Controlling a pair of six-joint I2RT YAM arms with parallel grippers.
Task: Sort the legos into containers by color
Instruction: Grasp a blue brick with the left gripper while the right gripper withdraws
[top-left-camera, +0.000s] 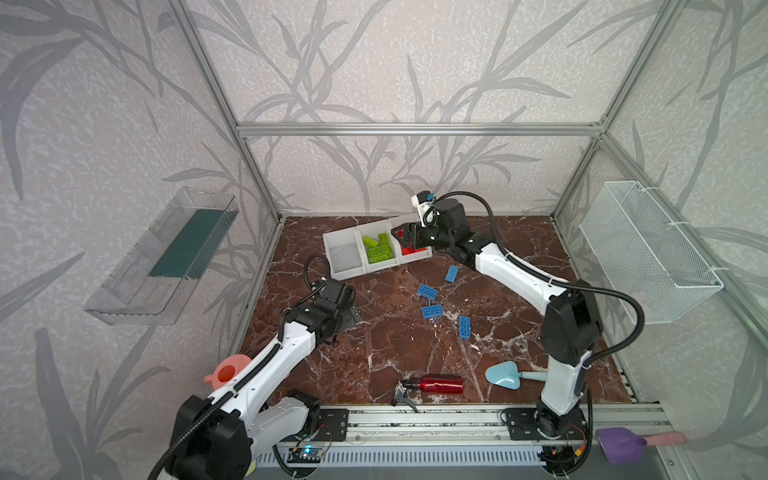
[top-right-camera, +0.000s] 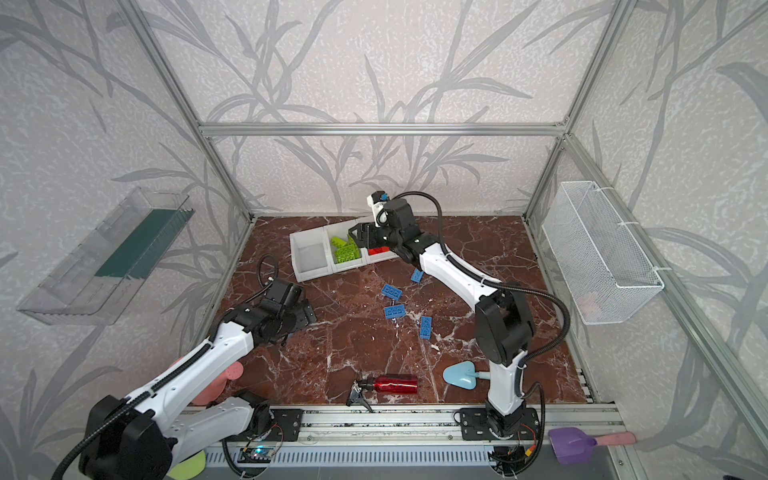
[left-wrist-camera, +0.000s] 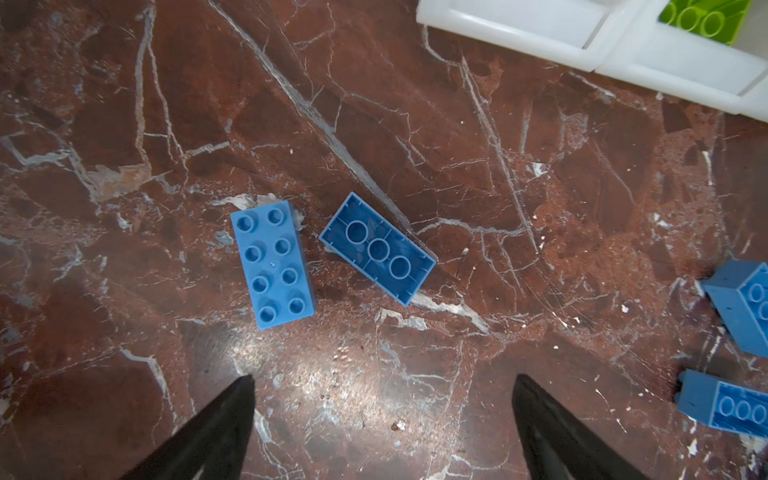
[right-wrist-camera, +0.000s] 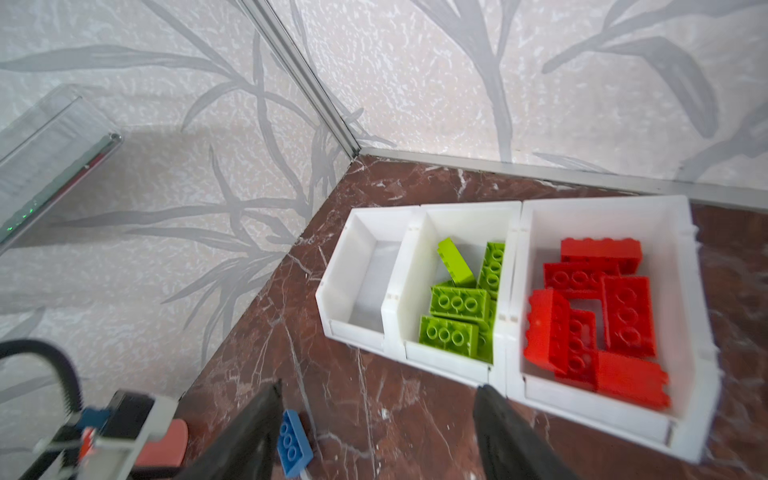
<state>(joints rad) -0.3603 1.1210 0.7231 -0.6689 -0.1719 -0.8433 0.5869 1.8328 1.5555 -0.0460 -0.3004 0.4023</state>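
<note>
On the red-brown marble tabletop stood three joined white plastic bins: lime green studded bricks lay in the middle one, red bricks in the right end. The right gripper hung spread, empty, above them (the left gripper likewise, over loose blue bricks)

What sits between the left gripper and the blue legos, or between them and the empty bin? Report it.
Nothing visible. The open left gripper hovers just short of the studs-up blue lego and the upside-down one. Between them and the empty bin, a top view shows only bare table.
</note>
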